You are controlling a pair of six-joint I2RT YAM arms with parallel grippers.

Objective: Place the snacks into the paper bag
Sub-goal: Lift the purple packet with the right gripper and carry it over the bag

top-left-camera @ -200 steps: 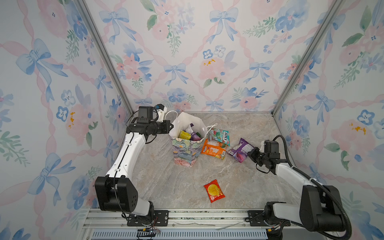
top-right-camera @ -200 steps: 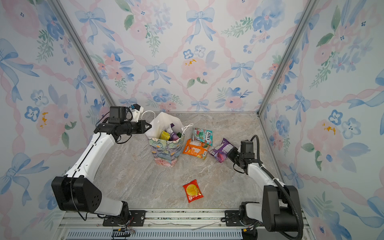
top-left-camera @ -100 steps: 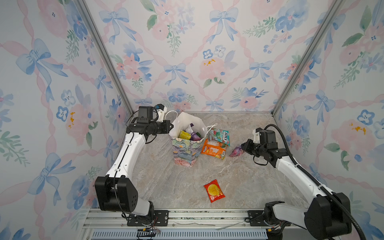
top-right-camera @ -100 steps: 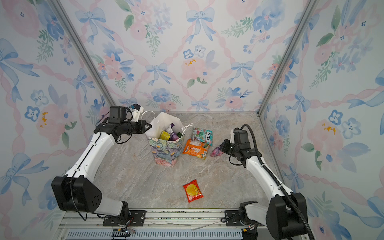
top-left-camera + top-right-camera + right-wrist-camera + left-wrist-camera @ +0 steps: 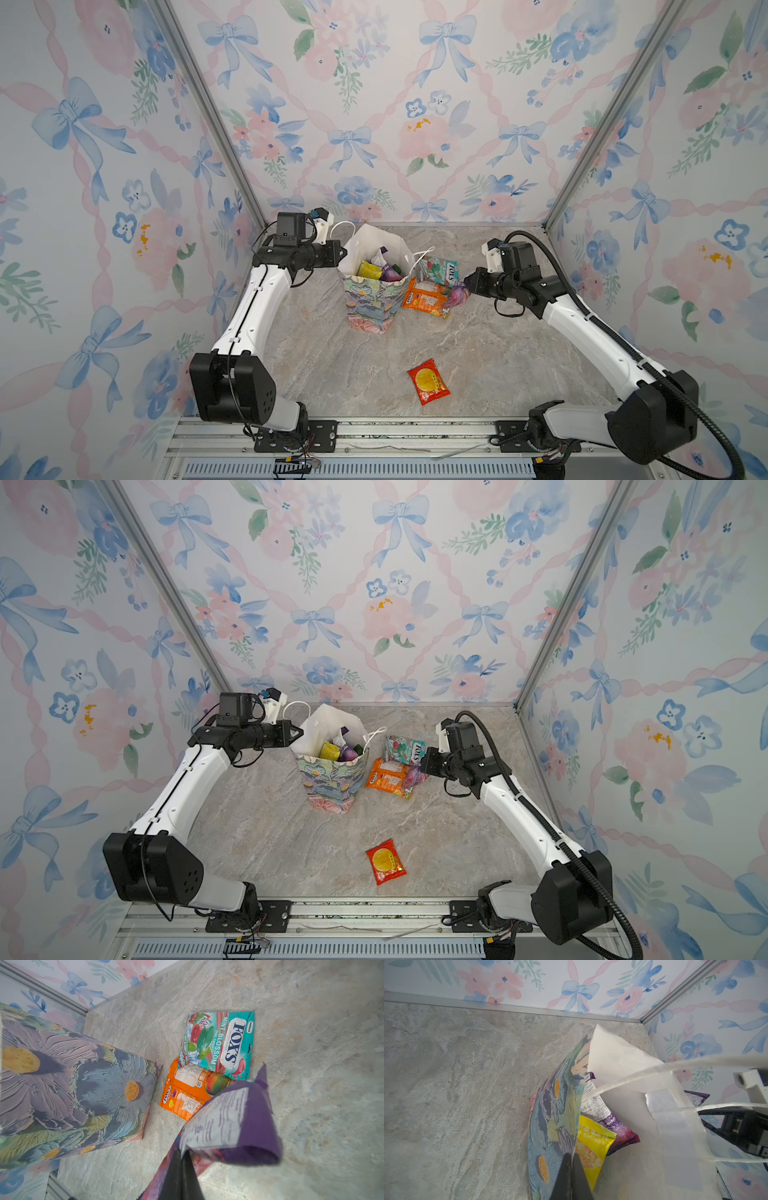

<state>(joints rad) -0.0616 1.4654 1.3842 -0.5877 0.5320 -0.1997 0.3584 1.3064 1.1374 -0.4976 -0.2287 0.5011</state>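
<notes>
The flowered paper bag (image 5: 370,301) (image 5: 332,783) stands upright at mid-table. My left gripper (image 5: 341,252) (image 5: 572,1156) is shut on its left rim. Inside lie a yellow packet (image 5: 591,1147) and a purple packet (image 5: 618,1132). My right gripper (image 5: 467,280) (image 5: 182,1152) is shut on another purple packet (image 5: 456,296) (image 5: 245,1126), which hangs above the table just right of the bag. Beneath it lie a teal FOX'S packet (image 5: 440,269) (image 5: 220,1043) and an orange packet (image 5: 424,297) (image 5: 185,1095). A small red packet (image 5: 428,381) (image 5: 385,861) lies alone near the front.
Flowered walls with aluminium corner posts (image 5: 582,166) close in the back and both sides. A metal rail (image 5: 374,432) runs along the front edge. The bag's white cord handles (image 5: 675,1068) stick out toward the right arm.
My right gripper has lifted the purple packet off the table and carried it left toward the bag. The left arm and the bag have stayed put.
</notes>
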